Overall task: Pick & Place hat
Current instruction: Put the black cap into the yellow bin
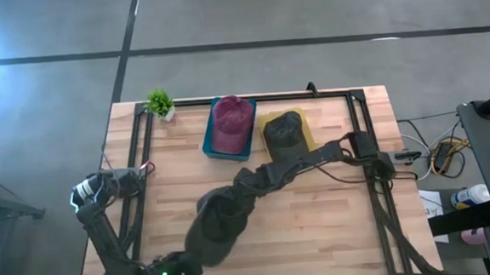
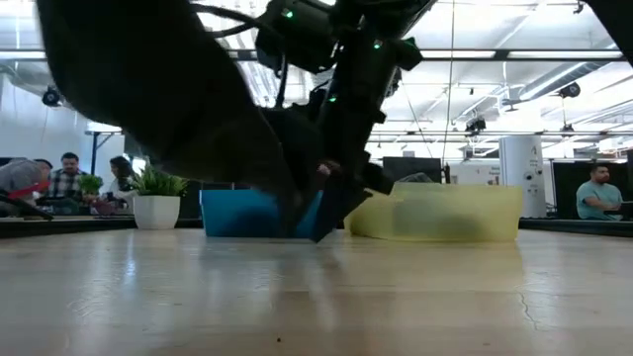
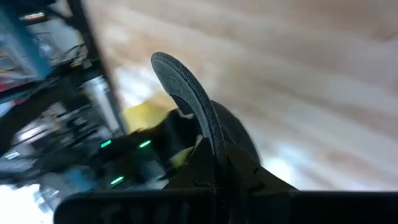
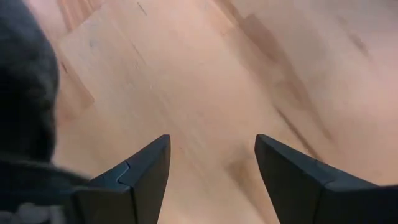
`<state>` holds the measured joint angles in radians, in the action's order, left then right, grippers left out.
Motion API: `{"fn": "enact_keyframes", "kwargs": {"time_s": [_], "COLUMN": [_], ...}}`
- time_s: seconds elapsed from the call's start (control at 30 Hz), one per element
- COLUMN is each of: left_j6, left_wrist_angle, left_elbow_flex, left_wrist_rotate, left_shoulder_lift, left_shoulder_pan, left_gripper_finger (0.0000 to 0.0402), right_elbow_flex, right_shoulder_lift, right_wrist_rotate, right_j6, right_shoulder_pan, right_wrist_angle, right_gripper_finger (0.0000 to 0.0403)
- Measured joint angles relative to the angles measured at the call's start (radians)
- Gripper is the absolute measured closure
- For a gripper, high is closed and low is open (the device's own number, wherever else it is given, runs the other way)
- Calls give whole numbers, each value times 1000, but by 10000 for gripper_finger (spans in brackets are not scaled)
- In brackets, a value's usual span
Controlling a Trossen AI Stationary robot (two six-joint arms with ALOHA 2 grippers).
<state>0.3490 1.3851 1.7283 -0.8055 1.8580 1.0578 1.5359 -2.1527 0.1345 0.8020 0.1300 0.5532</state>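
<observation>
A dark grey cap is in my left gripper, above the table's near middle. In the low view the cap fills the upper left, clear of the tabletop. My right gripper reaches in from the right, just beyond the cap. It is open and empty over bare wood, with the cap's crown beside it. A maroon hat lies in a blue tray. Another dark hat lies in a yellow tray. My left gripper pinches the cap's brim between its two fingers. The brim stands on edge and sticks out beyond the fingertips. The cap is lifted clear of the table. The gripper body hides how far back the brim reaches.
A small potted plant stands at the far left corner. A black frame runs along the table's left, far and right sides. The two trays sit side by side at the far middle. People sit in the room beyond the table.
</observation>
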Motion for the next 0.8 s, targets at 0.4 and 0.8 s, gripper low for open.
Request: {"fn": "enact_keyframes", "kwargs": {"time_s": [0.4, 0.8], "left_j6": [-35, 88], "left_wrist_angle": [18, -66], "left_elbow_flex": [6, 8], "left_wrist_rotate": [43, -115], "left_shoulder_lift": [0, -4], "left_shoulder_pan": [38, 23], "left_gripper_finger": [395, 394], "right_elbow_flex": [-304, -571], "right_shoulder_lift": [269, 437], "right_wrist_rotate": [-148, 30], "right_j6": [-24, 277], "right_shoulder_pan": [-48, 134], "right_wrist_angle": [-135, -411], "right_gripper_finger": [172, 172]}}
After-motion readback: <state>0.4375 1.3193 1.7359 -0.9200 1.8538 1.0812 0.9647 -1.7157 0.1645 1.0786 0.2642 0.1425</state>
